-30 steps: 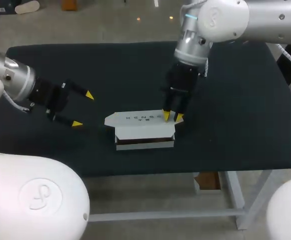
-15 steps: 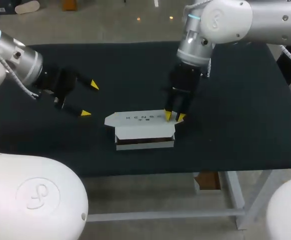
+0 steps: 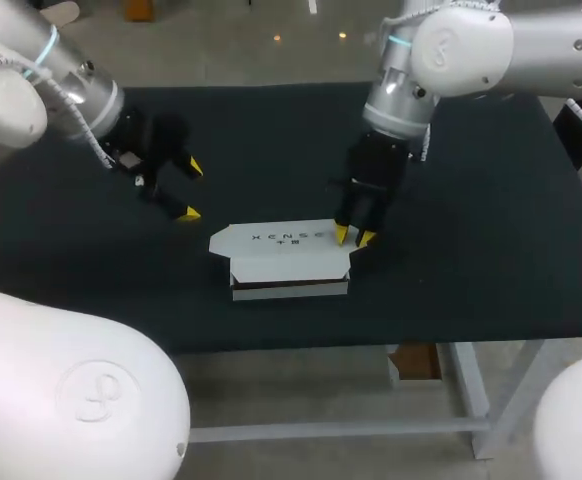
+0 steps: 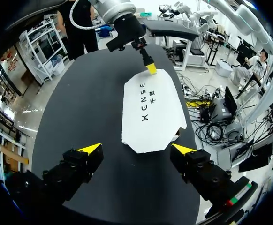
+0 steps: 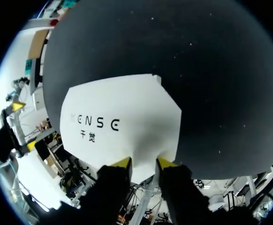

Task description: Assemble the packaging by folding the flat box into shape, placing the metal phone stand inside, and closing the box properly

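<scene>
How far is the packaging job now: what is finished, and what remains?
Done: the box is folded into shape, its lid lying over it. In hand: the right gripper sits at the lid's right end; the left gripper hangs open, apart from the box. Left: a dark gap shows under the lid's front, so closing looks unfinished. The phone stand is not in view.

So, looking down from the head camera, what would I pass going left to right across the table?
Left gripper, open → white box with printed lid → right gripper, its tips down at the box's right end.
</scene>
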Available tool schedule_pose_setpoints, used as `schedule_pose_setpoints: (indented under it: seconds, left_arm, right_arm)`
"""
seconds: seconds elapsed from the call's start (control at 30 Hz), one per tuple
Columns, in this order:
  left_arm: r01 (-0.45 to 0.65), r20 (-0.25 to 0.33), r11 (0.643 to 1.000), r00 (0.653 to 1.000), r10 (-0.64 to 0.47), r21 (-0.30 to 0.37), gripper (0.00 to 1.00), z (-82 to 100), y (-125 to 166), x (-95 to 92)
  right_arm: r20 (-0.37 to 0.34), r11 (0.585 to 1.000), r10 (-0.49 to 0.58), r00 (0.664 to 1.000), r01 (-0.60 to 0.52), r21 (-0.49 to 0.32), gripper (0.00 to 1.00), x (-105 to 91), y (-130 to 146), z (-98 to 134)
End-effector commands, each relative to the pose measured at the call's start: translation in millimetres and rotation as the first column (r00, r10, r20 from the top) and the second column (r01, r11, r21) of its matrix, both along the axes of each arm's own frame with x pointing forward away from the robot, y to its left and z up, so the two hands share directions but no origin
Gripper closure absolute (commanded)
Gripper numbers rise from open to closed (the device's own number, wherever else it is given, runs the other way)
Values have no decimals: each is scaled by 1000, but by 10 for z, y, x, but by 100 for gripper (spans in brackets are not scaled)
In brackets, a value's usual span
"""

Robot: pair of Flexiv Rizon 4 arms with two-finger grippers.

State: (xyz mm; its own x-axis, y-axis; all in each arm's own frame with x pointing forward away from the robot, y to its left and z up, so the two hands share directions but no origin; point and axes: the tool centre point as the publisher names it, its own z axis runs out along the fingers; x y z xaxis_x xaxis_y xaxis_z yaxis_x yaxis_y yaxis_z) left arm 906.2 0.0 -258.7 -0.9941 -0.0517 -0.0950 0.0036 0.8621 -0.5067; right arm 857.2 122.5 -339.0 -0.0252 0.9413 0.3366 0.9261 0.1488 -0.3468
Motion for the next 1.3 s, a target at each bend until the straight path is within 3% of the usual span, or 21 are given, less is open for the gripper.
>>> schedule_pose_setpoints:
  seconds: [0.03,0.1,0.17,0.2,0.6,0.63,0.67,0.7,0.73,1.17,1.23,1.3]
  left_arm:
    - [-136,-136,990,981,139,35,0,84,-33,48]
    - [-212,-206,977,957,206,-5,0,110,-39,98]
    - [-351,-292,936,896,334,-6,0,122,-73,147]
    - [-415,-260,910,877,403,10,0,112,-78,140]
    - [-415,-260,910,877,403,10,0,112,-78,140]
    - [-464,-275,886,849,451,18,0,129,-115,167]
    - [-554,-301,829,779,550,79,0,129,-195,202]
    - [-643,-312,756,698,645,126,0,117,-278,233]
    - [-734,-278,655,601,750,178,0,88,-332,260]
    - [-734,-278,655,601,750,178,0,88,-332,260]
    - [-809,-288,537,469,835,241,0,91,-431,253]
    - [-838,-296,468,388,873,280,0,70,-512,213]
  right_arm:
    - [10,1000,-6,1000,6,8,64,-15,-10,-16]
    - [14,1000,-10,1000,10,10,64,-18,-17,-20]
    - [15,1000,-14,1000,14,13,64,-26,-25,-29]
    - [16,1000,-16,1000,16,15,64,-28,-27,-32]
    - [28,1000,-22,999,22,17,63,-5,-23,-24]
    - [30,1000,-25,999,24,19,63,-5,-25,-22]
    - [30,999,-27,999,26,21,63,-5,-27,-20]
    - [31,999,-29,999,28,22,63,-6,-28,-20]
    - [31,999,-30,999,29,24,63,-9,-31,-22]
    - [32,999,-39,999,38,33,64,-14,-74,-53]
    - [35,999,-41,999,40,34,63,-15,-79,-51]
    - [37,998,-44,998,42,37,64,-17,-82,-52]
